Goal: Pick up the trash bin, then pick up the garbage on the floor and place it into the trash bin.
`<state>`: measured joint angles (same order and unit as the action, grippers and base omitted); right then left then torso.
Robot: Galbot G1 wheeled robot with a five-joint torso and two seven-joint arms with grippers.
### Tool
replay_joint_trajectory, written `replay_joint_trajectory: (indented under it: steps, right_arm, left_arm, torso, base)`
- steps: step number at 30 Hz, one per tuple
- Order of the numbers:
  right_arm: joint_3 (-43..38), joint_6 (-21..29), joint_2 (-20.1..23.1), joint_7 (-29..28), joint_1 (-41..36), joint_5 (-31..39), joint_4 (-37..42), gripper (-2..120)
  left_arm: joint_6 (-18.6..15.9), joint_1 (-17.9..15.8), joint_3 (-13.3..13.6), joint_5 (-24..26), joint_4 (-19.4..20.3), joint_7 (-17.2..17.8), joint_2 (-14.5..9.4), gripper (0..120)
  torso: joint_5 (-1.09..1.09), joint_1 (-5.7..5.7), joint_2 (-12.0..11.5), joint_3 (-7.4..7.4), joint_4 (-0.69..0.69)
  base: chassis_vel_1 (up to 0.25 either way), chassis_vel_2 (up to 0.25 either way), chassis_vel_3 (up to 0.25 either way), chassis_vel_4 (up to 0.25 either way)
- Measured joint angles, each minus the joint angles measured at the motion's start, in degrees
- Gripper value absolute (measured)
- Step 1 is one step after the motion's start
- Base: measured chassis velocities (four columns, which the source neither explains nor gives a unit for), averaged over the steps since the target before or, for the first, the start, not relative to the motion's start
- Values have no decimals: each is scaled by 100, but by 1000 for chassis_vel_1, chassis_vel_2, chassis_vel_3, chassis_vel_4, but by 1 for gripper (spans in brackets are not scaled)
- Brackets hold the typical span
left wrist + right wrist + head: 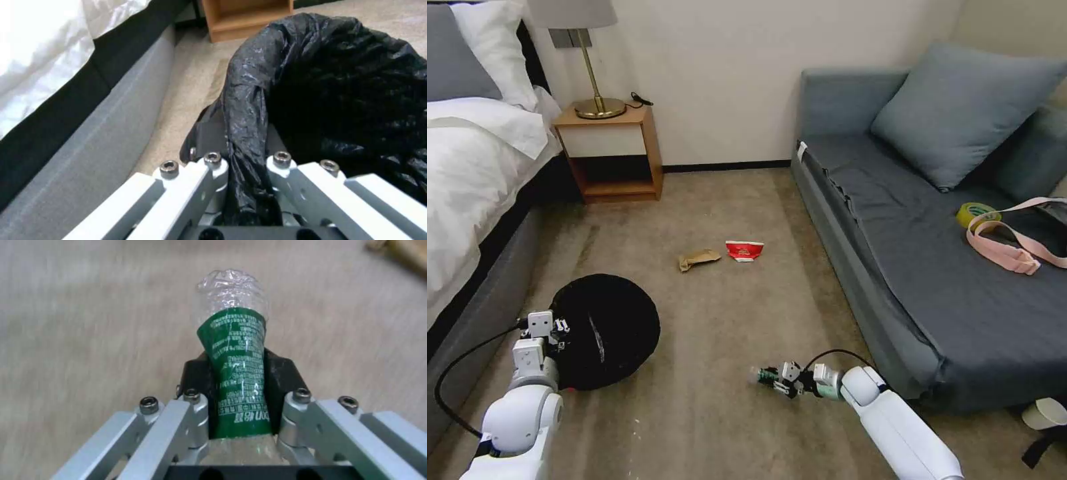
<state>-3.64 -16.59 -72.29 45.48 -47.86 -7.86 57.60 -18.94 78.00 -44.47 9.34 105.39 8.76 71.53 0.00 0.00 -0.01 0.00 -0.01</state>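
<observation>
Bin (610, 330), black with bag liner, at 8 o'clock in head view, tilted with its mouth toward the camera, close to the bed (474, 167) base. Left tool (557, 333) clamped on the bin rim at its 9 o'clock edge; left wrist view shows the fingers (209, 133) pinching the liner fold (245, 110), one inside the rim, one outside. Bottle (767, 375), clear with green label, at 6 o'clock, held in the right tool (777, 381) above the carpet (720, 213), lying roughly level and pointing toward the bin, well apart from it. Right wrist view: both pads (195, 373) pressed against the label (236, 366), bottle base sticking out past the fingertips. Brown paper bag (698, 259) and red-and-white packet (744, 250) lie side by side near frame centre on the carpet, untouched, packet at 3 o'clock of the bag. Nightstand (610, 153) with brass lamp (594, 67) at 11 o'clock against the wall. Grey sofa (934, 253) along the 3 o'clock side, carrying a cushion (960, 107), a tape roll (975, 213) and a pink strap (1014, 247).
</observation>
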Motion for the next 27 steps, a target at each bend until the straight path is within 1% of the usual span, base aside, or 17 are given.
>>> replay_joint_trajectory:
  steps: [2, 5, 8, 11, 12, 15, 16, 17, 20, 21, 22, 24, 25, 26, 27]
  right_arm:
    - [27, 24, -18, -5, 25, 73, 74, 18]
    - [237, 130, -130, -152, 202, 416, 443, 18]
    - [605, 256, -232, -364, 455, 757, 780, 18]
    - [982, 293, -344, -595, 754, 998, 936, 18]
    - [982, 293, -344, -595, 754, 998, 936, 18]
    - [1526, 269, -596, -1033, 1106, 1409, 951, 18]
    - [1738, 247, -741, -1255, 1226, 1583, 887, 18]
    - [1738, 247, -741, -1255, 1226, 1583, 887, 18]
    - [2065, 192, -1096, -1610, 1407, 1753, 573, 18]
    - [2065, 192, -1096, -1610, 1407, 1753, 573, 18]
    - [2197, 82, -1359, -1747, 1515, 1754, 274, 18]
    - [2279, -82, -1658, -1856, 1626, 1671, -140, 18]
    - [2293, -143, -1787, -1895, 1667, 1620, -311, 18]
    - [2293, -143, -1787, -1895, 1667, 1620, -311, 18]
    - [2312, -276, -1969, -2021, 1740, 1516, -629, 18]
  left_arm:
    - [-2, 0, 7, -7, 4, -1, 4, 4]
    - [-3, -10, 63, -68, 7, -7, 57, 4]
    - [7, -18, 142, -148, 4, -5, 142, 4]
    - [15, -18, 188, -191, 3, -7, 201, 4]
    - [15, -18, 188, -191, 3, -7, 201, 4]
    - [30, -41, 234, -188, -7, -10, 255, 4]
    - [31, -50, 245, -189, -6, -11, 273, 4]
    - [31, -50, 245, -189, -6, -11, 273, 4]
    - [31, -58, 253, -196, 11, -5, 314, 4]
    - [31, -58, 253, -196, 11, -5, 314, 4]
    - [31, -54, 257, -198, 32, -4, 338, 4]
    - [31, -38, 265, -199, 63, -5, 363, 4]
    - [31, -34, 266, -199, 71, -4, 371, 4]
    - [31, -34, 266, -199, 71, -4, 371, 4]
    - [31, -19, 270, -199, 96, -8, 398, 4]
  torso:
    - [0, 0, 0, 0, 0]
    - [-1, 0, 0, 0, 0]
    - [0, 0, 0, 0, 1]
    - [-1, 0, 0, 0, 1]
    - [-1, 0, 0, 0, 1]
    - [-1, 0, 0, 0, 1]
    - [-1, 0, 0, 0, 2]
    - [-1, 0, 0, 0, 2]
    - [-1, 0, 0, 0, 1]
    - [-1, 0, 0, 0, 1]
    - [-2, 0, 0, 1, 1]
    - [-1, 0, 0, 1, 1]
    - [-1, 0, 0, 1, 1]
    - [-1, 0, 0, 1, 1]
    - [0, 0, 0, 0, 5]
  base:
    - [0, 0, 0, 0]
    - [0, 0, 0, 0]
    - [0, 0, 0, 0]
    - [0, 0, 0, 0]
    - [0, 0, 0, 0]
    - [0, 0, 0, 0]
    - [0, 0, 0, 0]
    - [0, 0, 0, 0]
    - [0, 0, 0, 0]
    - [0, 0, 0, 0]
    - [0, 0, 0, 0]
    - [0, 0, 0, 0]
    - [0, 0, 0, 0]
    - [0, 0, 0, 0]
    - [0, 0, 0, 0]
